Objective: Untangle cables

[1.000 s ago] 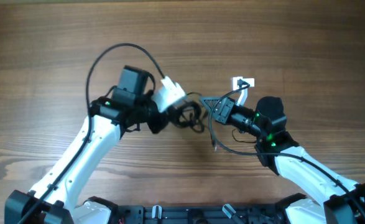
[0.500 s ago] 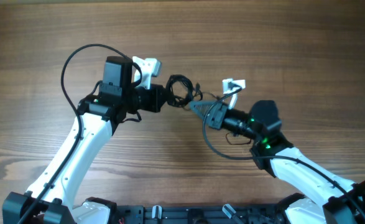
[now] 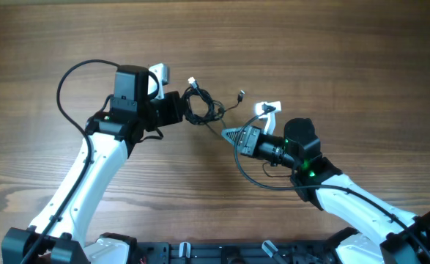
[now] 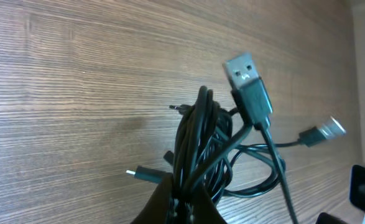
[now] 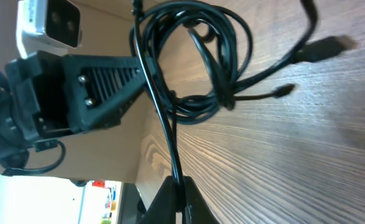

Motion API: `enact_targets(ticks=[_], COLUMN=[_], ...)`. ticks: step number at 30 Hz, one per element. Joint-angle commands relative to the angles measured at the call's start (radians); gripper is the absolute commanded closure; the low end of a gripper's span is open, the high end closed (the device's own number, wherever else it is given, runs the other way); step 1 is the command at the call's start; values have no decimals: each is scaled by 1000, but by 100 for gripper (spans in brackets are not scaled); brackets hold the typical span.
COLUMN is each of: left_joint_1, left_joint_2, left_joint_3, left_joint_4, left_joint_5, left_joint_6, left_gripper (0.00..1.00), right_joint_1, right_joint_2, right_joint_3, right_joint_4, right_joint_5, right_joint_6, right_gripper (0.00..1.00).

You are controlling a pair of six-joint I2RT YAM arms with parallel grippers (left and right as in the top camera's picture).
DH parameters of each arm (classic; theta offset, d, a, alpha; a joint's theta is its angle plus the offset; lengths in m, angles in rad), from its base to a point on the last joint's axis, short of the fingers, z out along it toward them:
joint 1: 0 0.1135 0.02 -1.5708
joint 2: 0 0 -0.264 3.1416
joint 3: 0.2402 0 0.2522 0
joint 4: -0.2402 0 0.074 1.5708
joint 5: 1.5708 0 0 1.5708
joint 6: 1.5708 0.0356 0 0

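Observation:
The cables [image 3: 200, 107] form a tangled black bundle just above the middle of the wooden table [image 3: 332, 51]. My left gripper [image 3: 181, 108] is shut on the bundle's left side. In the left wrist view the cables [image 4: 201, 140] rise from between the closed fingertips [image 4: 163, 202], with a silvery USB plug [image 4: 244, 68] on top and another plug [image 4: 324, 131] to the right. My right gripper [image 3: 225, 134] is shut on one strand [image 5: 163, 118] leading from the bundle [image 5: 198, 59]. The left gripper [image 5: 138, 68] shows holding the bundle's left side.
Thick black arm wires loop out at the left arm [image 3: 62, 86] and under the right arm [image 3: 253, 174]. White camera housings sit on both wrists [image 3: 158, 73] [image 3: 267, 108]. Bare wood lies all round the arms.
Both arms have moved left, the left one also toward the table's far side, carrying the bundle with them. The bundle has loosened and two plug ends now stick out.

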Motion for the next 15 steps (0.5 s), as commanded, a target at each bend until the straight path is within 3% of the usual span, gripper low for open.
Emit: enact_targets(ticks=[1, 10, 13, 15], left_joint_1=[34, 34, 29, 20], left_joint_2=[2, 2, 2, 3], left_joint_3=[3, 3, 3, 3], left_joint_4=[24, 54, 50, 48], left_joint_5=[-98, -98, -93, -58], left_joint_6=[-64, -218, -195, -84], left_gripper=[96, 96, 96, 96], right_joint_1=[9, 9, 9, 8], right_joint_2=[5, 5, 5, 5], right_joint_3=[5, 5, 5, 5], right_joint_4=[-42, -43, 13, 83], right_joint_5=[-24, -90, -124, -124], right_joint_6=[-16, -63, -114, -165], right_gripper=[96, 95, 95, 96])
